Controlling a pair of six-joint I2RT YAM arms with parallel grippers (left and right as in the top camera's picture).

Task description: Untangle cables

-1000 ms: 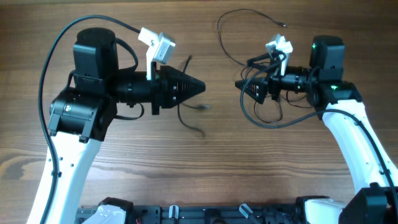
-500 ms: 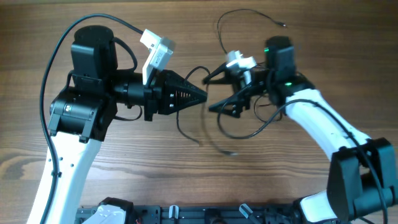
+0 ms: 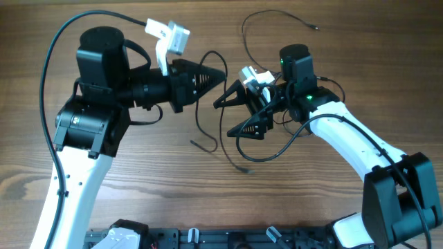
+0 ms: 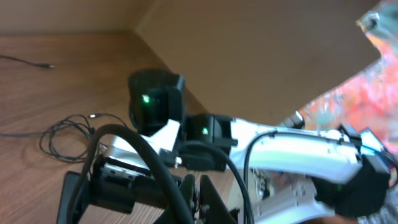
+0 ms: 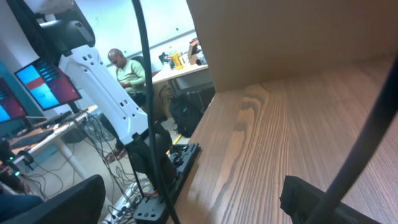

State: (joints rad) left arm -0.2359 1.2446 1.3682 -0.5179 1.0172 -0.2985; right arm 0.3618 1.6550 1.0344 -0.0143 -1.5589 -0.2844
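— How does the left gripper (image 3: 221,71) stand?

— Closed tight, its tip aimed at the right gripper (image 3: 223,117) and close to it. One of the thin cables (image 3: 196,117) comes out of that closed tip and hangs down in the air.

— And the right gripper?

— Spread wide, holding nothing. From above, a cable crosses the gap between its fingers (image 3: 232,93), but I cannot tell whether it touches either one.

— Where are the other cables?

— All around the right gripper. The right arm's own cable hangs in a loop just under it, and a bunch sits behind it, beneath the arm. One long cable arcs away beyond it to a small plug end (image 3: 316,28). Two loose ends of the held cable dangle in the air on the side nearer the left gripper.

— Do the wrist views add anything?

— The left wrist view shows a loose coil lying flat on the wood beside the right arm.
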